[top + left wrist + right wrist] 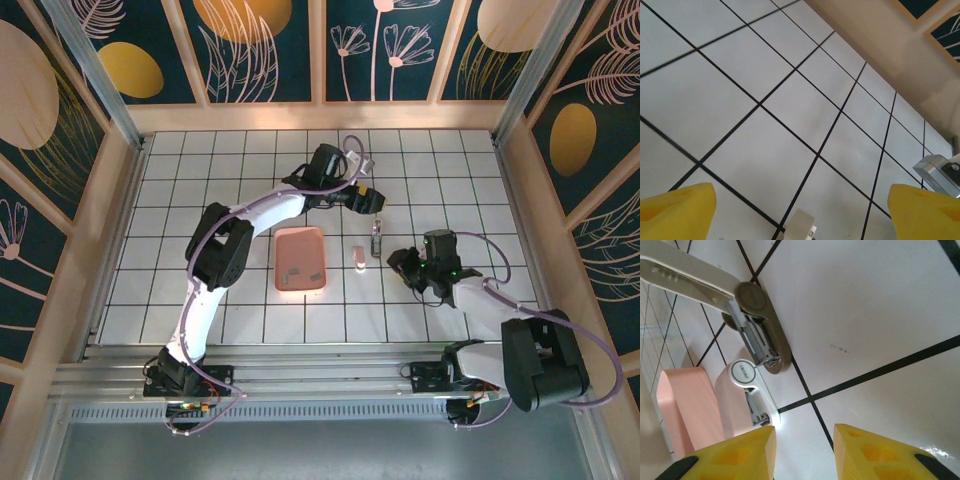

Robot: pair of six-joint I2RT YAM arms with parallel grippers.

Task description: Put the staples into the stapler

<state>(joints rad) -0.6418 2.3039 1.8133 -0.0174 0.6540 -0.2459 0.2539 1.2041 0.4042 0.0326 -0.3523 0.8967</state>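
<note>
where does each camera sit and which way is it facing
Top external: above and behind the arms, looking down on the table; both arms, left claw, right claw.
Left wrist: on the left arm, looking across tiles to the wooden wall; yellow fingers.
Right wrist: on the right arm, looking down at the stapler, grey-brown stapler, tray; yellow fingers.
Shared: top and right wrist both show the stapler beside the tray.
</note>
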